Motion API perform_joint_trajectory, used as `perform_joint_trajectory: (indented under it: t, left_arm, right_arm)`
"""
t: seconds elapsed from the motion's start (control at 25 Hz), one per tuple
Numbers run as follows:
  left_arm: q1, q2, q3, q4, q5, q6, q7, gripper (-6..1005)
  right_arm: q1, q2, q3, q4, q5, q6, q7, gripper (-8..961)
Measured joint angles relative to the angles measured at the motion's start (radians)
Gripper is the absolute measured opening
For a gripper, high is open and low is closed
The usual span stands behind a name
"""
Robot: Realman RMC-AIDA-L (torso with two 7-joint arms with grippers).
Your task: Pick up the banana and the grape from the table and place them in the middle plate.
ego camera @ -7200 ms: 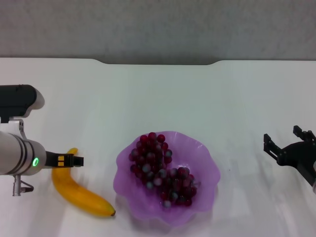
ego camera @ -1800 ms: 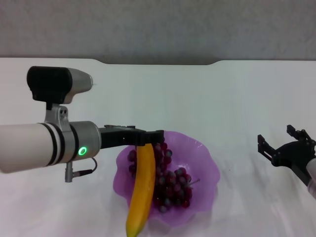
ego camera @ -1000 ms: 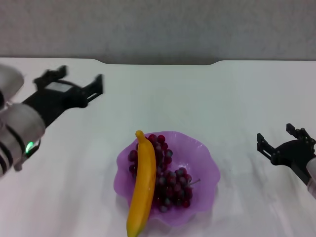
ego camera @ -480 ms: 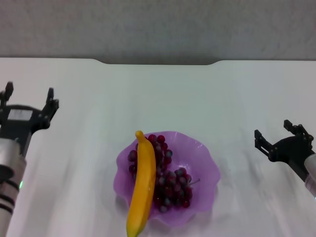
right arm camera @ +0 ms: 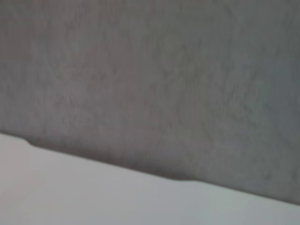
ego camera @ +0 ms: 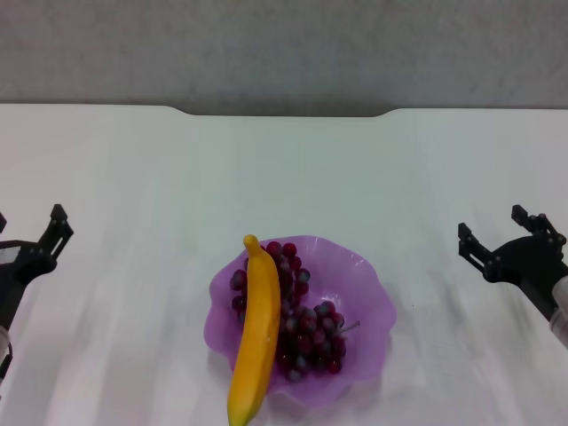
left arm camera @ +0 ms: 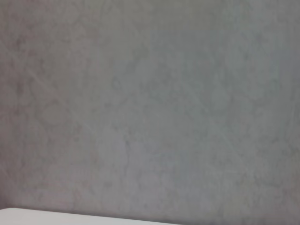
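In the head view the yellow banana point(ego camera: 255, 337) lies across the left side of the purple scalloped middle plate point(ego camera: 368, 302), its lower end sticking out over the near rim. The dark red grape bunch point(ego camera: 302, 324) lies in the plate beside it. My left gripper point(ego camera: 27, 238) is open and empty at the far left edge, well away from the plate. My right gripper point(ego camera: 508, 232) is open and empty at the far right. The wrist views show none of the task's things.
The white table point(ego camera: 284, 177) has a notched far edge, with a grey wall point(ego camera: 284, 44) behind it. The left wrist view shows the grey wall point(left arm camera: 150, 103). The right wrist view shows the wall and the table's far edge point(right arm camera: 117, 187).
My left gripper carried the banana over the plate, let it go there, then pulled back open to the far left. My right gripper barely moved.
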State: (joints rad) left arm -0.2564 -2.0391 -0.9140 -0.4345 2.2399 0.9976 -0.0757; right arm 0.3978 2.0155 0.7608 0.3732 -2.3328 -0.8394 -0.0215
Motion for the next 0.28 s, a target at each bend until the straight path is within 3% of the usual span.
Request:
perform_joint_trajectory:
  t: [0.28]
  left_arm:
    - [-0.006, -0.002, 0.0, 0.029, 0.005, 0.019, -0.02, 893]
  right_arm:
    - [-0.005, 0.0, 0.0, 0.002, 0.0, -0.014, 0.0, 861]
